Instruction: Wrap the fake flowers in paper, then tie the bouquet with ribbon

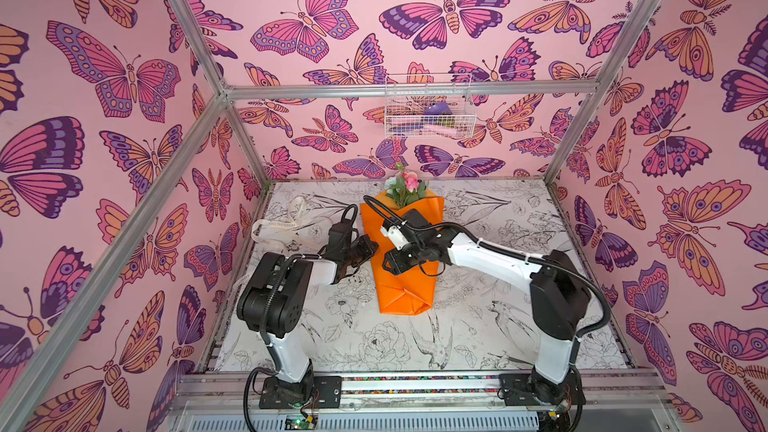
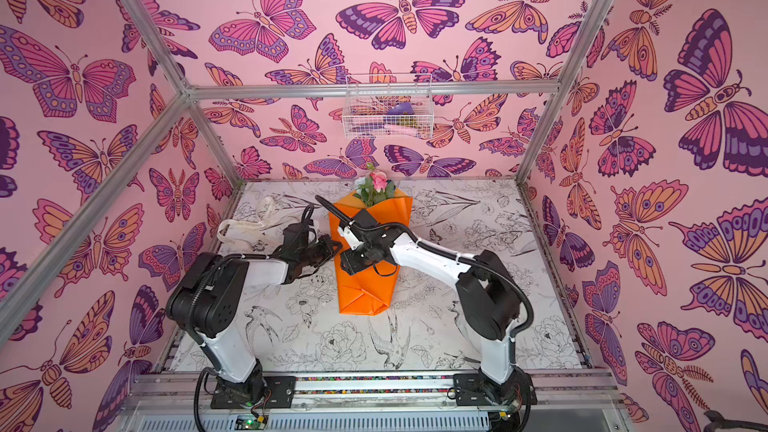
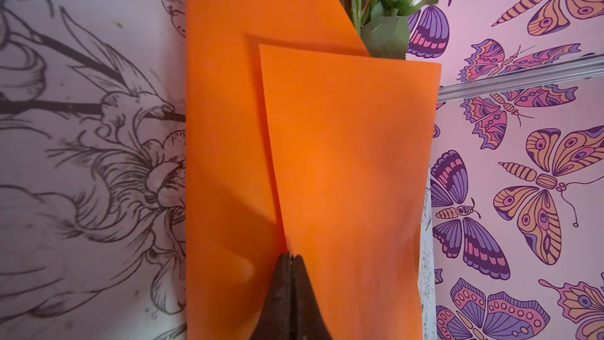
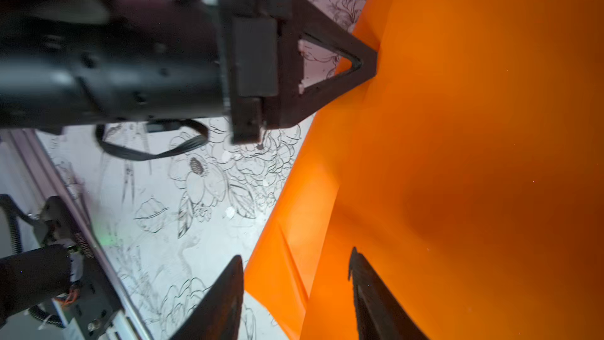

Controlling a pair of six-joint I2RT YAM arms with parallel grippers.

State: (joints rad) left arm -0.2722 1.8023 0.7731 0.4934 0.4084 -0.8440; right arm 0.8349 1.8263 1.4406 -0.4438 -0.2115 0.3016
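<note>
The bouquet of fake flowers (image 1: 405, 288) lies at the table's middle, wrapped in orange paper (image 2: 365, 292). Its pink rose and green leaves (image 1: 406, 184) stick out at the far end. In the left wrist view the upper paper flap (image 3: 353, 158) overlaps the lower sheet. My left gripper (image 3: 290, 256) is shut on that flap's edge at the wrap's left side (image 1: 372, 249). My right gripper (image 4: 297, 255) hangs open just above the wrap's middle (image 1: 390, 265), with one finger over the table and the other over the paper. The left gripper's tip (image 4: 369, 60) also shows in the right wrist view.
A cream lettered ribbon (image 1: 286, 226) lies looped on the table at the back left, behind the left arm. A white wire basket (image 1: 428, 110) with a few items hangs on the back wall. Metal frame posts stand at the table's corners.
</note>
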